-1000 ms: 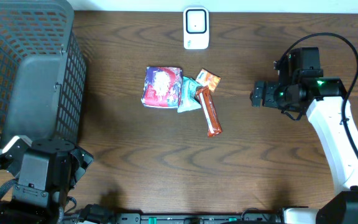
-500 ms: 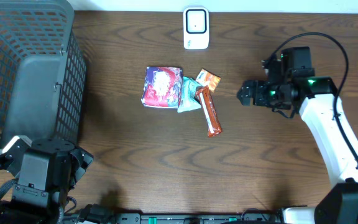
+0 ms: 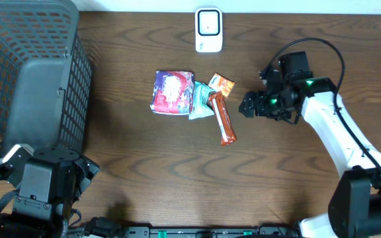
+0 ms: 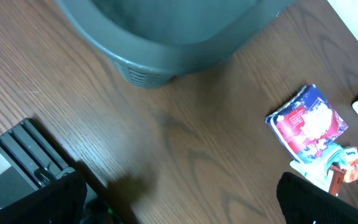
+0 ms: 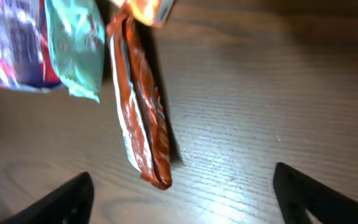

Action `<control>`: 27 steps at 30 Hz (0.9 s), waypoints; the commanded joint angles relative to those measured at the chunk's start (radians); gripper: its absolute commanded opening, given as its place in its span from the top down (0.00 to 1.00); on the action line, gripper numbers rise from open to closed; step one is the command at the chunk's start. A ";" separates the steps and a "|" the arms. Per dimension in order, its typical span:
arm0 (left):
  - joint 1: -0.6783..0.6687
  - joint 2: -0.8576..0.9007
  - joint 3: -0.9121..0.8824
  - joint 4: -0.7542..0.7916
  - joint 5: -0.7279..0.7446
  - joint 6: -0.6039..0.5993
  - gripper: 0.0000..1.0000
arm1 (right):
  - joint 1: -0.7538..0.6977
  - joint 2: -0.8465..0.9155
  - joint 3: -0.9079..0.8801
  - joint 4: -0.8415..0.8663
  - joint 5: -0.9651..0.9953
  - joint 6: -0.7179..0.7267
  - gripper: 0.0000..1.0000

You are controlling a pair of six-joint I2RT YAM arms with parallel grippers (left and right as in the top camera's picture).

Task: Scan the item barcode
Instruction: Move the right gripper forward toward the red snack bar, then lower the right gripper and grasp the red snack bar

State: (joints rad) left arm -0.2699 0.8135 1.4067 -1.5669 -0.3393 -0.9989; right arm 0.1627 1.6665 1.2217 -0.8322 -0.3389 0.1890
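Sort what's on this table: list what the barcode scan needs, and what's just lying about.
For the job:
- white scanner
- brown bar wrapper, nearest the open right gripper
- probably also the red-and-blue pouch, teal packet and orange packet

Lying about:
- grey basket
- left gripper, open, holding nothing

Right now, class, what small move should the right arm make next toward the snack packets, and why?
Probably ease the right gripper left and down over the long orange-brown foil bar. Its jaws stand open and empty just right of the bar, which lies nearest it, its lower end free on the brown wooden table.
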 commanded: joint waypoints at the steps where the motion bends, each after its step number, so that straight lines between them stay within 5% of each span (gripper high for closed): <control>1: 0.002 0.002 -0.003 -0.003 -0.014 -0.016 0.02 | 0.021 0.027 -0.007 0.005 -0.038 -0.011 0.21; 14: 0.002 0.002 -0.003 -0.003 -0.014 -0.016 0.02 | 0.119 0.037 -0.019 0.092 -0.033 -0.008 0.38; 27: 0.002 0.002 -0.003 -0.003 -0.014 -0.016 0.02 | 0.196 0.037 -0.227 0.412 0.021 0.129 0.40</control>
State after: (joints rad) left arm -0.2699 0.8135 1.4067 -1.5669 -0.3389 -0.9993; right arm 0.3470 1.6970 1.0420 -0.4564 -0.3504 0.2707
